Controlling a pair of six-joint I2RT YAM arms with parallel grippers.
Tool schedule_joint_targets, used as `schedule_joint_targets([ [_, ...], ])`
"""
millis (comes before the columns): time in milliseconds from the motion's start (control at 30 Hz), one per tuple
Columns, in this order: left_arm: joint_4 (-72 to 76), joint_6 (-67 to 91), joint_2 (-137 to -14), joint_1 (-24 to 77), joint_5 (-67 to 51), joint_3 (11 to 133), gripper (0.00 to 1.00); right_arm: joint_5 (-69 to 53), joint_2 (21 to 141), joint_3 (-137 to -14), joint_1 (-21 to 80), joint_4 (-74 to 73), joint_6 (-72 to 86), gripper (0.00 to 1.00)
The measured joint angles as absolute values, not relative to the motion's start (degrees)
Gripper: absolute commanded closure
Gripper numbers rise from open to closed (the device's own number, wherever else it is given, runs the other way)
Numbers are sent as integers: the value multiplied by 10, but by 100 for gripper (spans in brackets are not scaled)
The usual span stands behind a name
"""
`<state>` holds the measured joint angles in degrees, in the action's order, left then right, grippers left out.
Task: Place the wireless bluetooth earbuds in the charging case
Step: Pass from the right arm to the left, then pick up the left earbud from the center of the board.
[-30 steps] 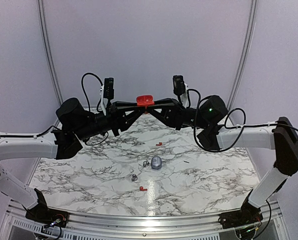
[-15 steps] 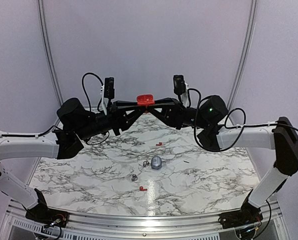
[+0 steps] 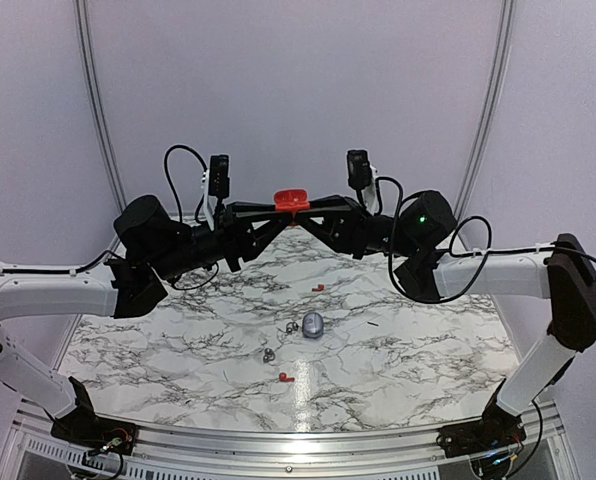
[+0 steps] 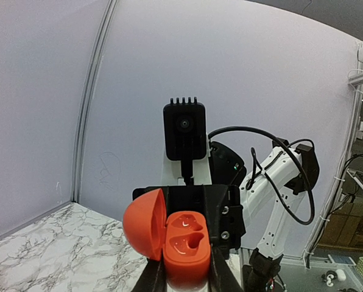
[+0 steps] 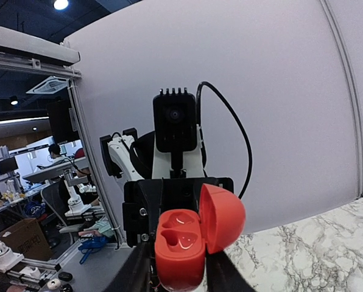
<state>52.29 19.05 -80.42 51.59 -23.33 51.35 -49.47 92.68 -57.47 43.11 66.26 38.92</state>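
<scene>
A red charging case (image 3: 290, 201) with its lid swung open hangs high above the table's far side, between both grippers. My left gripper (image 3: 281, 209) is shut on the case body (image 4: 186, 246), its fingers (image 4: 151, 278) pressing each side. From the opposite side my right gripper (image 3: 301, 209) also grips the case (image 5: 180, 243). Both sockets in the case look empty. On the marble below lie two red earbuds (image 3: 318, 288) (image 3: 285, 378) and two silvery-grey earbuds (image 3: 292, 327) (image 3: 269, 355).
A small rounded grey case (image 3: 312, 324) sits mid-table beside one silvery bud. The marble table (image 3: 158, 350) ends at a metal rail near the arm bases. A plain curved wall stands behind.
</scene>
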Motion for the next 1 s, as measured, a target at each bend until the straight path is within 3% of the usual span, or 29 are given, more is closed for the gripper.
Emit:
schedule_joint_targets([
  [100,505,172,-791,515,-234,508,94,-501,926,-571,424,660,394,42],
  [267,469,148,-758,513,-236,496,96,-508,903,-535,397,630,386,35],
  [700,325,93,-637,512,-234,393,100,-470,743,-523,384,248,147,35],
  [1000,263,110,-552,512,-209,307,100,-431,745,-513,394,67,39,39],
])
